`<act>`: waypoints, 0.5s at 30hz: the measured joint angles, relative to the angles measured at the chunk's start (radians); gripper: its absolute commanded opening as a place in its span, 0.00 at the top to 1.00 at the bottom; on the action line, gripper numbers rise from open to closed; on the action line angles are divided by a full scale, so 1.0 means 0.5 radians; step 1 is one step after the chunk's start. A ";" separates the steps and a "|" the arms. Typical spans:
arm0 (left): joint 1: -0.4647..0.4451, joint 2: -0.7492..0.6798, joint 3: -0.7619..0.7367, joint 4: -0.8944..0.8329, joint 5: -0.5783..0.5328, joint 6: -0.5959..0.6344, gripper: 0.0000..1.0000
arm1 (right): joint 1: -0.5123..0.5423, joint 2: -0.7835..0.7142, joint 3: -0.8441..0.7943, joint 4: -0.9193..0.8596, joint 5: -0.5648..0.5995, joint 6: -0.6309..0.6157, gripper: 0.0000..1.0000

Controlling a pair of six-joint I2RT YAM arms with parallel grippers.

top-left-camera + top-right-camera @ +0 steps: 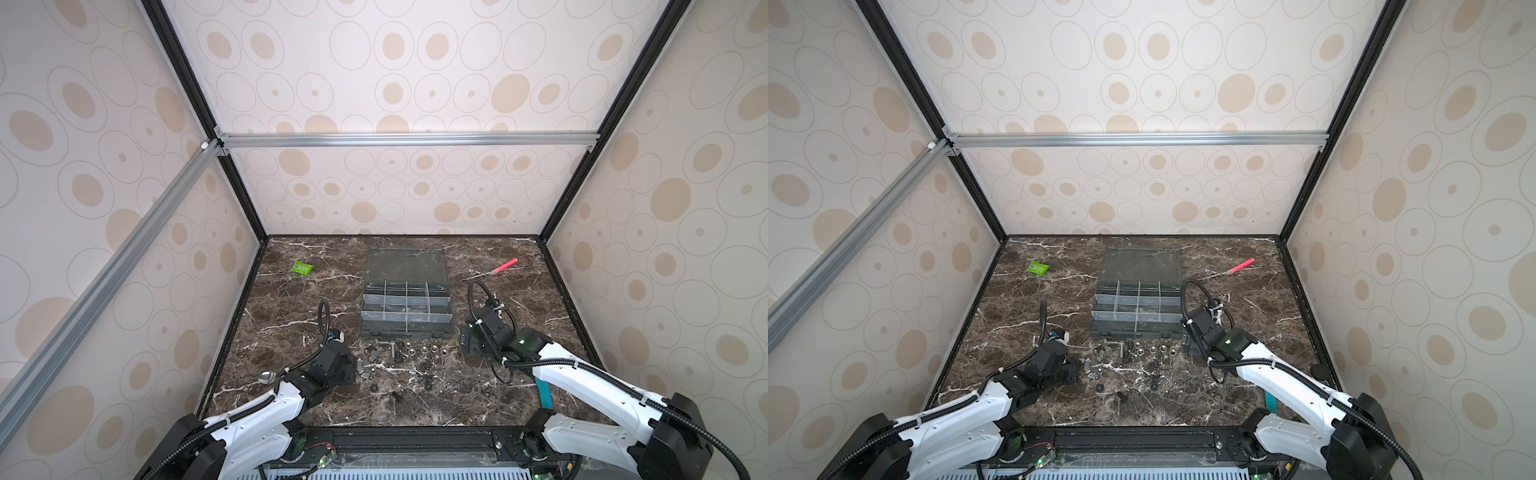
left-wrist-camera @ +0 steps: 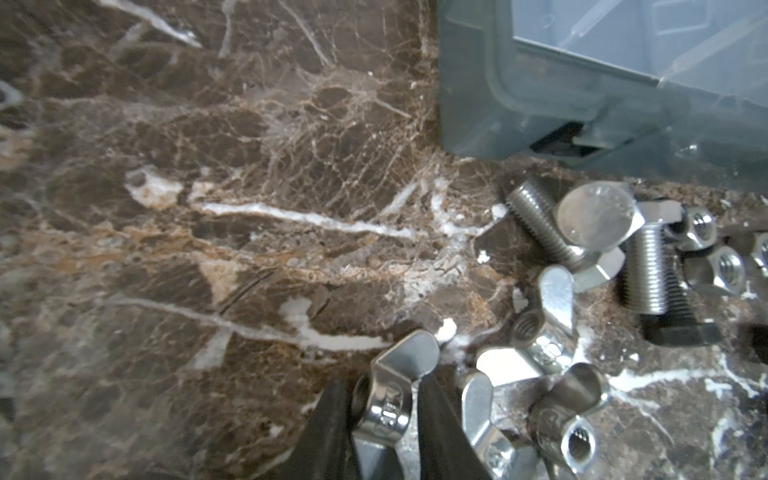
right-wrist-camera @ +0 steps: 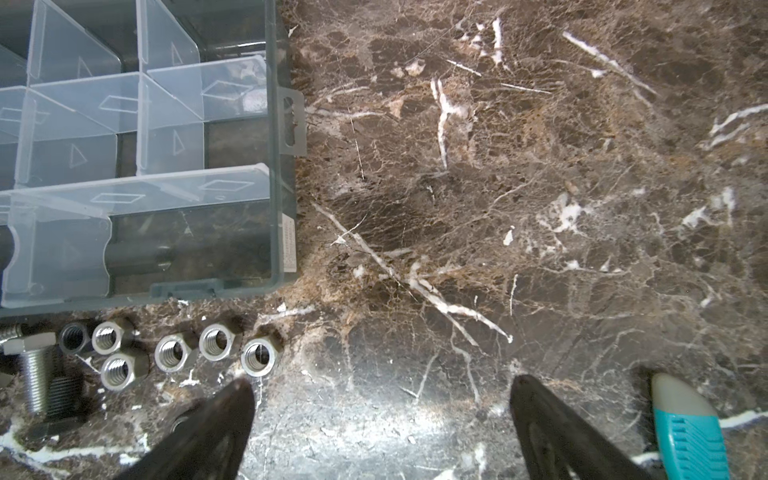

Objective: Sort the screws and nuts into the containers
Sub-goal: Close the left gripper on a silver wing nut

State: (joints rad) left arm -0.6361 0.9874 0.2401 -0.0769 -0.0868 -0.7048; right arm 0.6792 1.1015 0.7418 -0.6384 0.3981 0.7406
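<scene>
Two fingers of your left gripper are closing on either side of one wing nut at the left edge of the pile. Just past it, more wing nuts and the screws lie loose on the tabletop, near the front wall of the organizer box. Your right gripper stands wide apart, holding nothing, over bare tabletop beside the box's corner, with hex nuts by one finger. The containers stand uncovered mid-tabletop.

Left end effector pinched narrow, right end effector spread wide.
</scene>
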 measured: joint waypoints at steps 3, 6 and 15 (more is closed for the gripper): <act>-0.001 0.015 0.000 0.022 -0.007 0.015 0.80 | 0.000 -0.003 -0.004 -0.013 0.002 0.009 0.00; -0.002 0.015 0.000 0.029 -0.011 0.018 0.80 | 0.000 -0.005 -0.007 -0.014 0.002 0.021 0.00; -0.002 0.014 0.039 -0.026 -0.021 0.036 0.82 | 0.001 -0.033 -0.014 -0.029 0.001 0.047 0.00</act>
State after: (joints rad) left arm -0.6369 0.9947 0.2596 -0.0898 -0.0971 -0.6868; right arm 0.6796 1.0851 0.7345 -0.6529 0.3985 0.7639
